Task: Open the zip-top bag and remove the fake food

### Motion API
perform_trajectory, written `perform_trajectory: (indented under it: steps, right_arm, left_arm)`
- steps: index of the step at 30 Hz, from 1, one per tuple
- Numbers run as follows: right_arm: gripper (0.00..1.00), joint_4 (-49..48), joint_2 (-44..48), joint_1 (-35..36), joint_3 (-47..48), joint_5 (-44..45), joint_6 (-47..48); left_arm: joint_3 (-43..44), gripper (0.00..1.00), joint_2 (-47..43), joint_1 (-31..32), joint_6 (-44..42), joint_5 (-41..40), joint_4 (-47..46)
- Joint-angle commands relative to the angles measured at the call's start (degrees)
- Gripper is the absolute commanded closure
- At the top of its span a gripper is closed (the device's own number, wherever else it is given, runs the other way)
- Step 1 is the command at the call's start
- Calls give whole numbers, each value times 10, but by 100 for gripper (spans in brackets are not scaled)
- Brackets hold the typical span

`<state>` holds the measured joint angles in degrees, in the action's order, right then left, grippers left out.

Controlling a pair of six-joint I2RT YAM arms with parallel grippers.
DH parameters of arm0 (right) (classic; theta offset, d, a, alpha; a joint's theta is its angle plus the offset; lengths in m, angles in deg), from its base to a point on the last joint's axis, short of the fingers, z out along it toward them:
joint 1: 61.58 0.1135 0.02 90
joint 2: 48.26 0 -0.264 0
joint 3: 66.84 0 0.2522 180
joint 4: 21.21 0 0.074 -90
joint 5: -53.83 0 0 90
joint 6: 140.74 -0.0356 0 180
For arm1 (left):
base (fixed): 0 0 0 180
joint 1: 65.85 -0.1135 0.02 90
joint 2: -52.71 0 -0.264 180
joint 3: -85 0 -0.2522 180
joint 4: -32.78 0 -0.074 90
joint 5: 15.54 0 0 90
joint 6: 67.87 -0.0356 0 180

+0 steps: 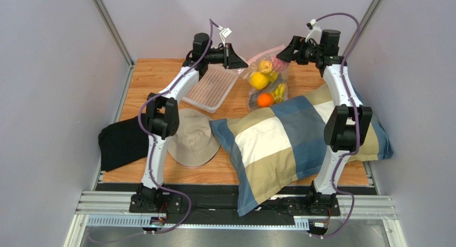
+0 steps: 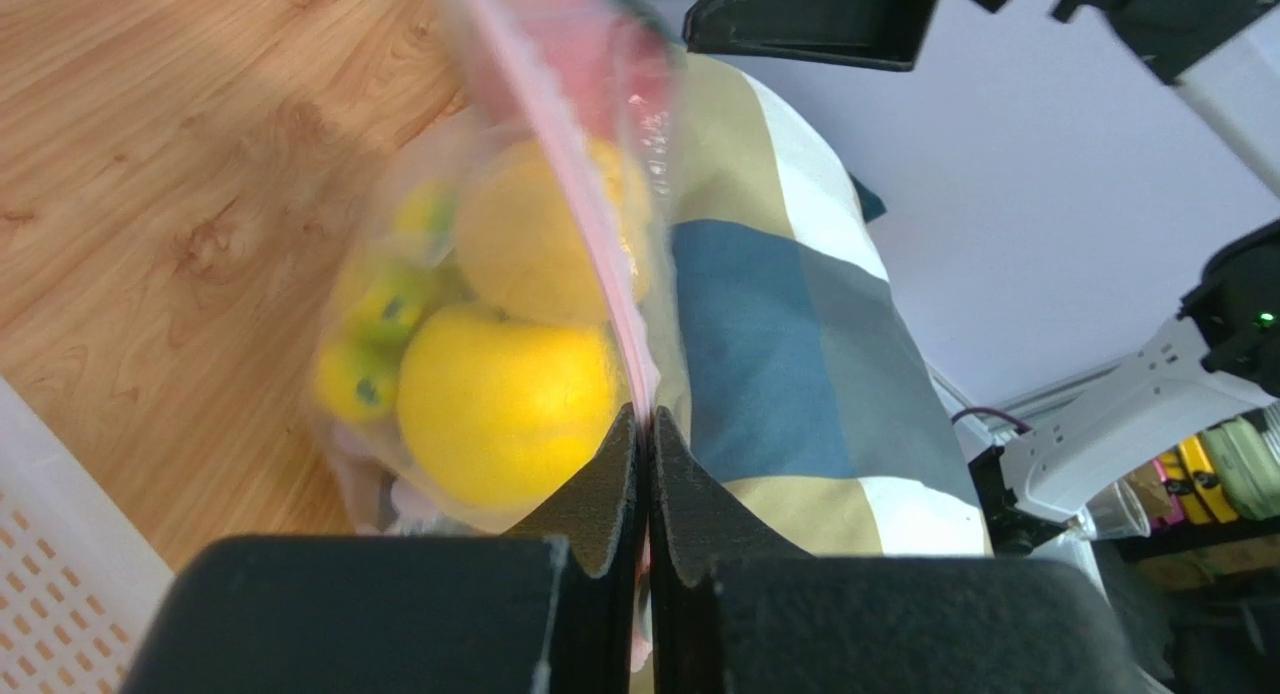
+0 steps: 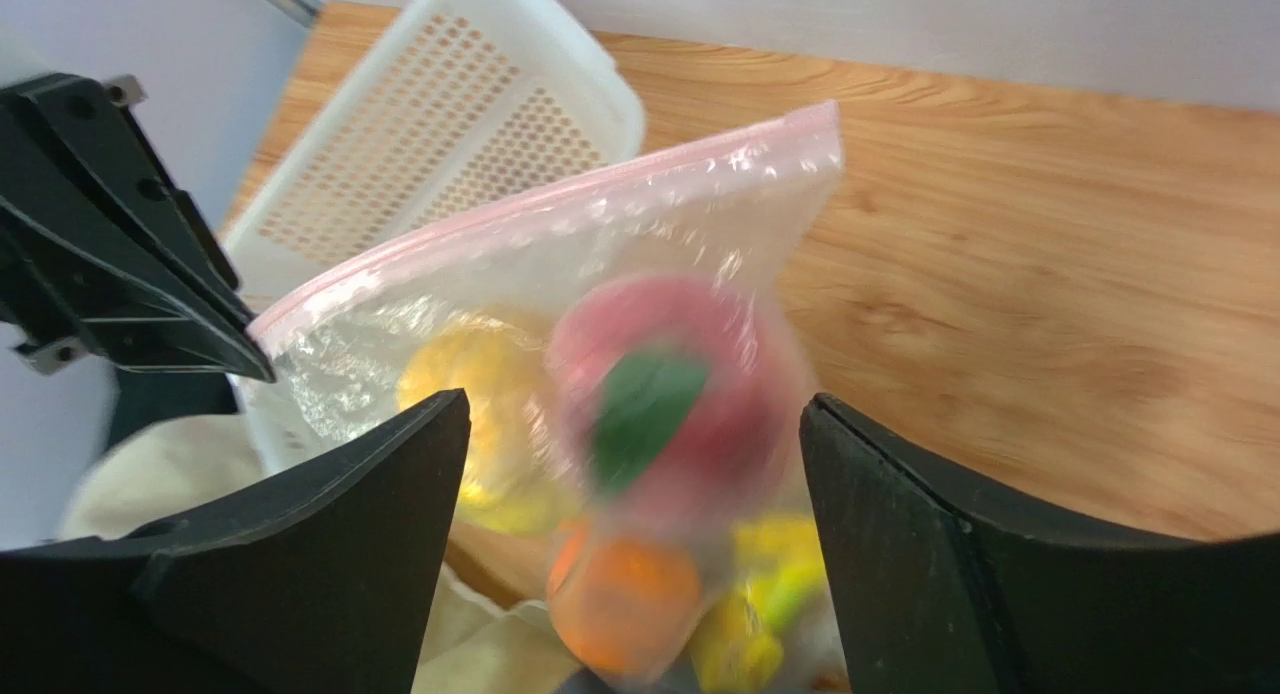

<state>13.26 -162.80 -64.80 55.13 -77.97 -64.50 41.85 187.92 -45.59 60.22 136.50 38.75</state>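
Observation:
The clear zip-top bag (image 1: 266, 76) with a pink zip strip hangs at the back of the table, lifted at its left corner. Inside I see a yellow round fruit (image 1: 258, 80), an orange (image 1: 265, 99), a banana bunch (image 1: 278, 91) and a pink fruit (image 1: 278, 63). My left gripper (image 1: 241, 62) is shut on the zip strip (image 2: 601, 244), with a yellow fruit (image 2: 504, 409) just beyond its tips (image 2: 648, 424). My right gripper (image 1: 282, 55) is open and empty. Its fingers (image 3: 376, 499) stand either side of the bag (image 3: 601, 259), around the pink fruit (image 3: 661, 402) and the orange (image 3: 624, 597), not touching. No fish shows.
A white mesh basket (image 1: 211, 87) lies left of the bag, under the left arm. A beige hat (image 1: 194, 137) and black cloth (image 1: 123, 143) lie front left. A large checked pillow (image 1: 289, 140) fills the front right, its upper edge against the bag.

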Motion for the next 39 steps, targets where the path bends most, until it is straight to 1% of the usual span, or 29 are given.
perform_trajectory:
  steps: [1,2,3,4,6,8,9,10,11,12,13,14,15,16,17,18,19,21,22,23,24,25,26,28,29,32,34,36,39]
  right_arm:
    - [14,25,102,10,-2,116,151]
    - [9,11,119,11,-10,110,159]
    - [0,-5,125,11,-18,108,166]
    - [0,-18,129,16,-20,114,168]
    - [0,-4,125,25,2,110,170]
    - [0,19,116,57,32,126,153]
    - [0,24,109,69,39,159,123]
    - [0,41,105,92,55,239,95]
    - [0,50,104,101,55,247,75]
    - [0,54,120,110,44,242,73]
    - [0,20,139,134,13,252,87]
    - [0,-14,161,148,-75,260,119]
    - [0,-57,191,163,-135,269,184]
    - [0,-146,233,183,-183,280,210]
    - [0,-184,251,185,-258,277,223]
    - [0,-219,262,187,-281,273,222]
    - [1,-253,274,187,-297,267,218]
    - [5,-280,285,188,-347,229,237]
    - [6,-324,293,192,-371,202,251]
    - [6,-354,302,195,-392,202,249]
    - [6,-377,302,198,-417,204,247]
    - [7,-385,300,199,-418,205,245]
    - [12,-384,290,200,-418,216,239]
    - [16,-406,280,202,-421,219,225]
    - [22,-416,273,204,-425,220,216]
    - [24,-485,261,219,-450,235,208]
    - [27,-498,246,229,-452,255,213]
    - [35,-509,247,234,-464,256,221]
    - [37,-560,256,241,-501,282,219]
  left_arm:
    - [51,100,-52,20,-121,-9,100]
    - [58,100,-49,23,-126,-5,108]
    - [63,100,-46,24,-129,-10,115]
    - [66,100,-44,26,-125,-16,124]
    - [65,100,-46,25,-108,-38,117]
    - [67,100,-46,27,-70,-58,109]
    - [69,100,-47,28,-52,-96,119]
    - [69,100,-56,30,1,-140,143]
    - [58,100,-64,31,41,-188,160]
    - [40,100,-74,33,84,-256,168]
    - [0,100,-94,37,158,-277,162]
    - [-13,100,-103,47,182,-292,156]
    - [-18,100,-110,53,197,-330,185]
    - [-10,100,-119,62,217,-351,210]
    - [-4,100,-121,69,224,-367,226]
    - [0,100,-123,80,234,-388,252]
    - [7,100,-126,84,266,-398,266]
    - [5,100,-130,93,300,-419,292]
    - [2,100,-134,95,333,-423,296]
    - [2,100,-134,97,344,-424,296]
    - [4,100,-134,102,368,-424,310]
    - [8,100,-133,102,378,-425,320]
    - [6,100,-135,102,385,-424,321]
    - [1,100,-141,106,407,-430,328]
    - [0,100,-142,106,411,-431,327]
    - [2,100,-146,110,423,-442,330]
    - [-2,100,-150,112,442,-448,333]
    - [-4,100,-151,113,457,-449,334]
    - [0,100,-153,117,464,-457,333]
